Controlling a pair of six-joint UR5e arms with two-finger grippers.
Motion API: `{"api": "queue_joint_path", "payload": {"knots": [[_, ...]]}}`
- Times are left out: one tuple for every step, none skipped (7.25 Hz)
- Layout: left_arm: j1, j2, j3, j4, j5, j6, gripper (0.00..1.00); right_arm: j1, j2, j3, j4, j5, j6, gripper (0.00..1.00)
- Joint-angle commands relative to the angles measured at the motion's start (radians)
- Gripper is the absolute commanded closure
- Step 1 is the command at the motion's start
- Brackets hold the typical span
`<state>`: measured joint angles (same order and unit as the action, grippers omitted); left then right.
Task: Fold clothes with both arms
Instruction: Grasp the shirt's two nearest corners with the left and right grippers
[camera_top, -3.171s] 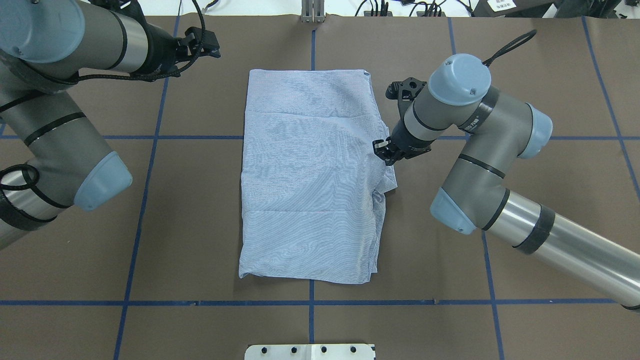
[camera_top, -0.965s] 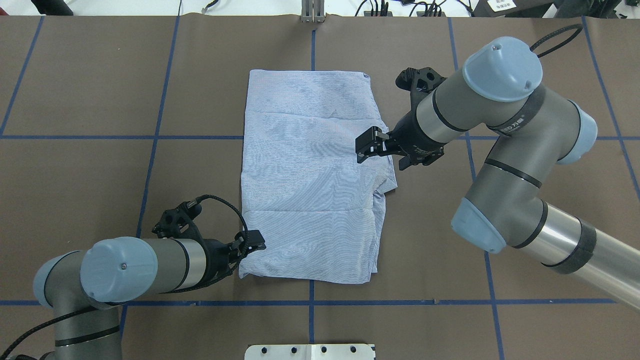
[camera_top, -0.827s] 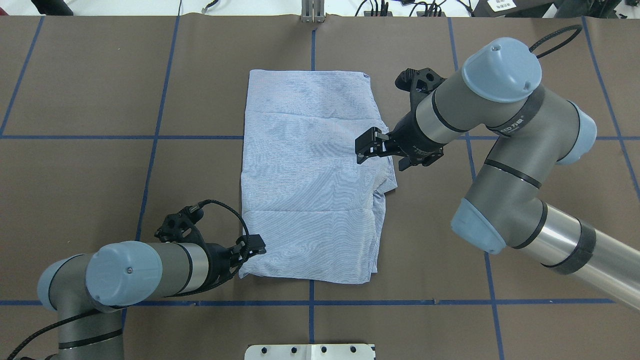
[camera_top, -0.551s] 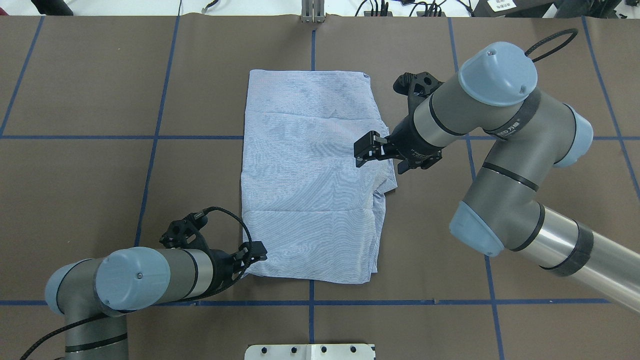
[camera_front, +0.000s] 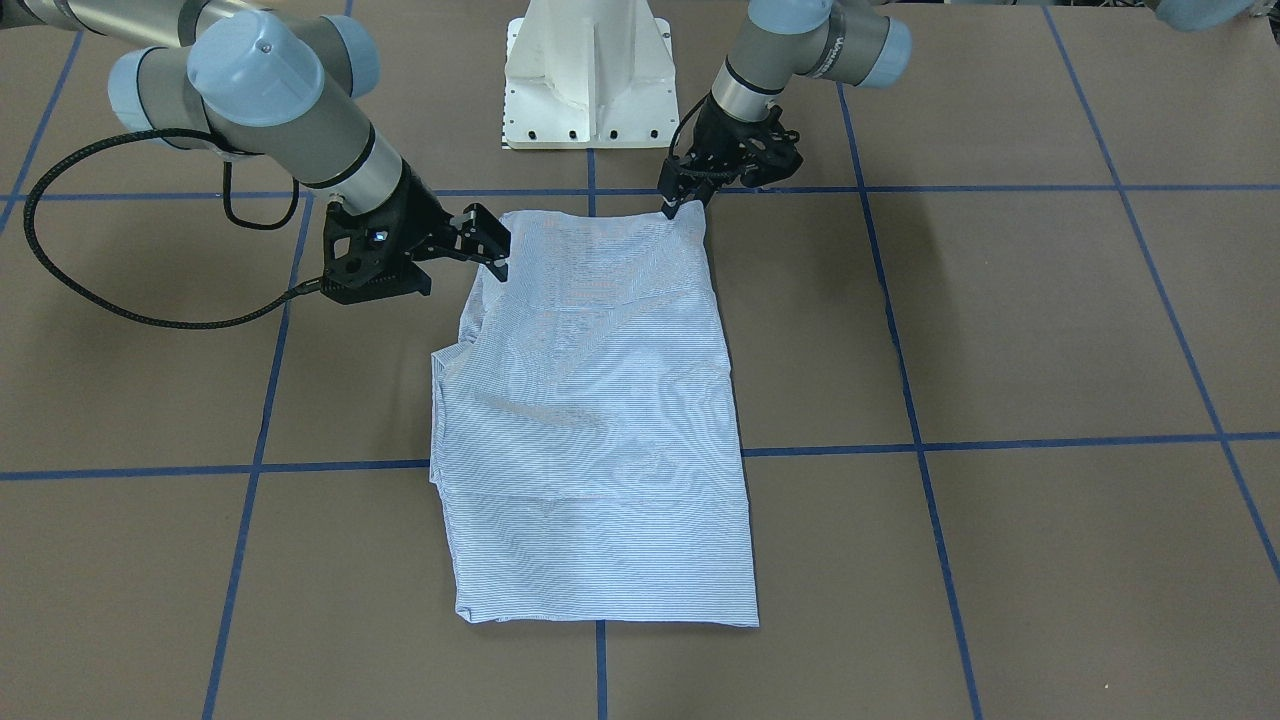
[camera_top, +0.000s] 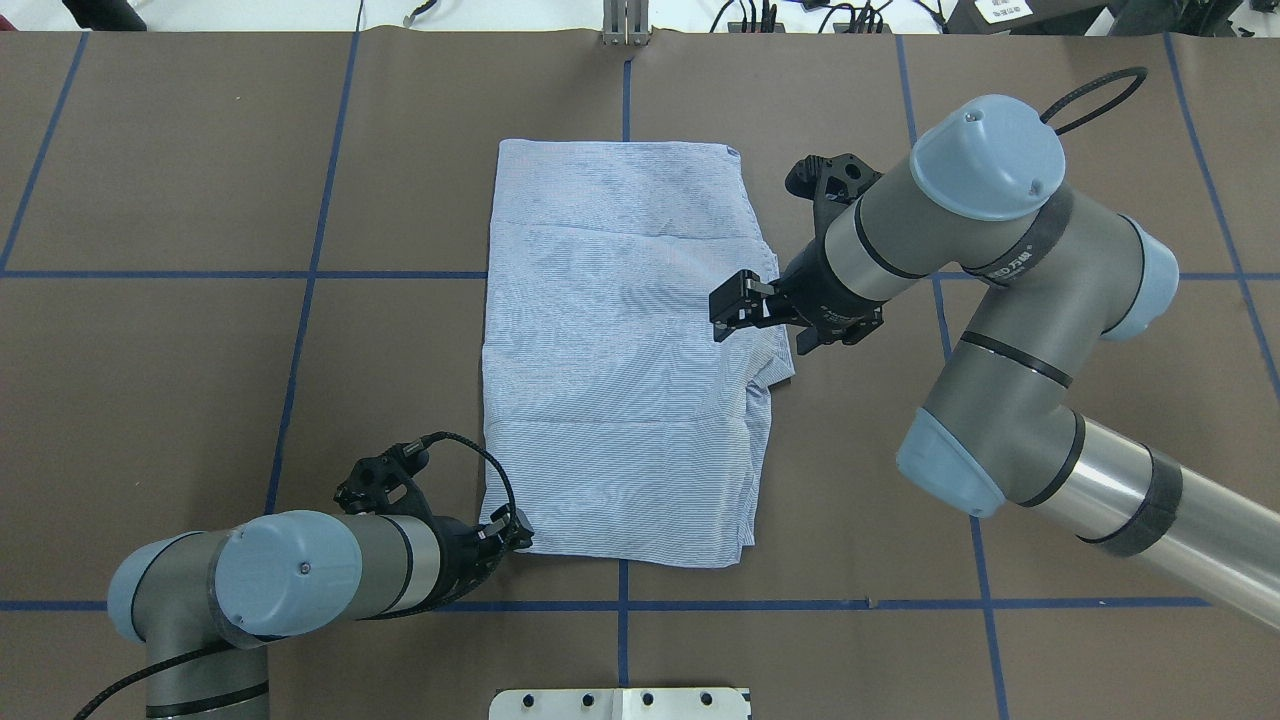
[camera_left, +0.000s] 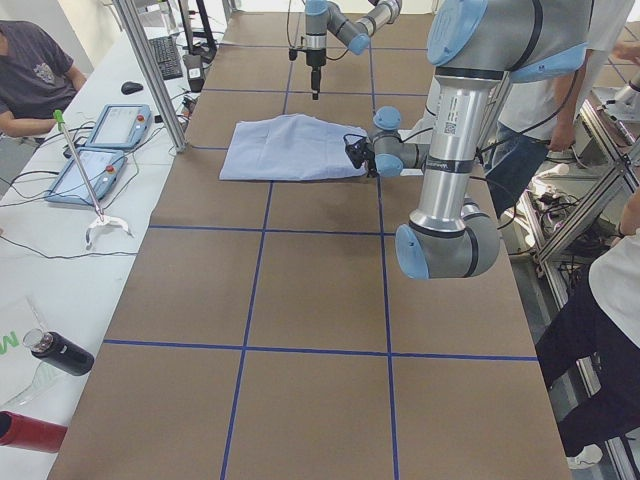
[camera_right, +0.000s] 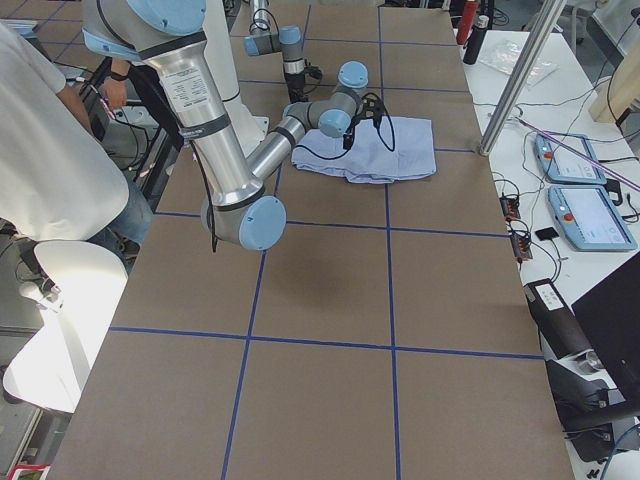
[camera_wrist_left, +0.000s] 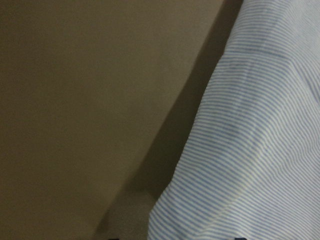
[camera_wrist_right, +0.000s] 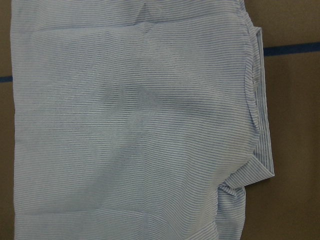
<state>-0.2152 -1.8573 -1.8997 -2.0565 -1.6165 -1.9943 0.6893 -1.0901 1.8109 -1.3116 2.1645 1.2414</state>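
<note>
The shirt (camera_top: 620, 360) lies as a long rectangle with its sleeves turned in; the end-over-end folds look not yet done. The left fingers (camera_top: 515, 530) are still wide apart, straddling its near corner. The right fingers (camera_top: 738, 288) gape above its edge, holding nothing. Beneath both is a brown worktop (camera_top: 200, 350) gridded in blue tape. Farther off are people (camera_left: 35, 70) and tablets (camera_left: 125, 125).

Bare table (camera_top: 150, 350) surrounds the shirt (camera_top: 620, 400); right hand (camera_top: 728, 305) hangs over its right edge, left hand (camera_top: 518, 535) at its near-left corner
</note>
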Motion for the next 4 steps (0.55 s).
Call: {"api": "queue_joint_path", "payload": {"knots": [[-0.013, -0.002, -0.013, 0.036, -0.003, 0.015, 1.00, -0.036, -0.007, 0.001, -0.001, -0.029, 0.012, 0.00], [-0.033, -0.002, -0.034, 0.073, -0.009, 0.017, 1.00, -0.074, -0.004, -0.001, 0.000, -0.058, 0.077, 0.00], [-0.050, -0.002, -0.073, 0.100, -0.011, 0.019, 1.00, -0.118, 0.001, 0.002, 0.002, -0.102, 0.151, 0.00], [-0.052, -0.002, -0.084, 0.113, -0.011, 0.019, 1.00, -0.175, 0.001, 0.004, 0.002, -0.156, 0.226, 0.00]]}}
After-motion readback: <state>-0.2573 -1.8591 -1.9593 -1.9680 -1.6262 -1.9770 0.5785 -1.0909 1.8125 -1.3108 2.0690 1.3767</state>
